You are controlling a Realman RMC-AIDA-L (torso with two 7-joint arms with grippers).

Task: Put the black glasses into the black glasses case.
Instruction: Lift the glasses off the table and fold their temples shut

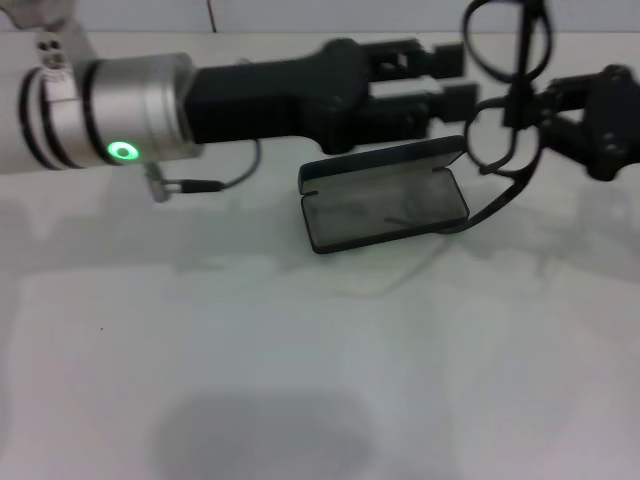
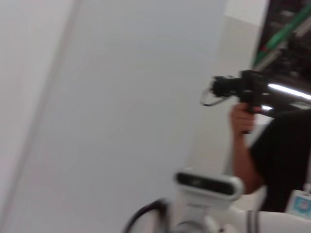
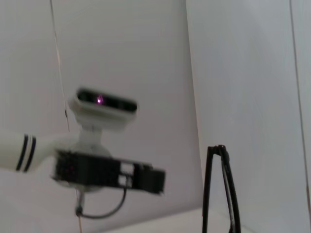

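No text, label, brand or number could be read anywhere. The open case (image 1: pixel 385 205) showed only its lining and lid, with no lettering visible. A person's badge (image 2: pixel 300 204) in the left wrist view carried marks too blurred to make out.

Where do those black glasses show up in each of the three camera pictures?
Head view: the black glasses hang at the upper right, at the right hand, above the open black glasses case.
Left wrist view: partly visible at the bottom edge, left of the other arm's camera.
Right wrist view: seen edge-on at the lower right.
Shared landmark: the left hand.
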